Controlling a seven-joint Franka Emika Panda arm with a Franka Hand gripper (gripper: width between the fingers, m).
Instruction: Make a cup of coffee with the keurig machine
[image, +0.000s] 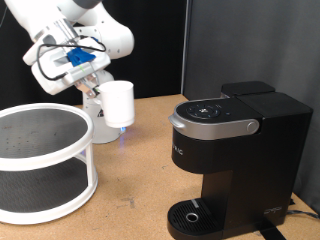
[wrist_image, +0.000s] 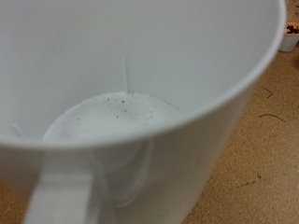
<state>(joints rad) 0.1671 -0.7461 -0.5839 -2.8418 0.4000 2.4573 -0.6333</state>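
Cup (wrist_image: 140, 103) fills the wrist view almost entirely: white wall, open mouth, a speckled bottom (dark flecks, maybe dust or grounds), and the handle (wrist_image: 61, 191) running up its near side. The gripper (image: 100, 92) is clamped on the cup's handle, holding it upright above the table (image: 130, 190) near the exterior view's top left. Nearest in that view sits the keurig (image: 230, 160), at the bottom right, lid down, its round drip tray (image: 190, 213) bare. Further left stands a white two-tier rack (image: 40, 165), and the cup hangs just past it, well apart from the machine.

My reading is that the carrying step is in hand: the cup is lifted but not yet placed under the spout. Getting it there calls for a long sideways travel, keeping it level, then lowering it squarely onto the tray beneath the overhanging brew head.

The table is brown wood-like board, lightly scuffed; behind it hangs a black curtain (image: 160, 40)
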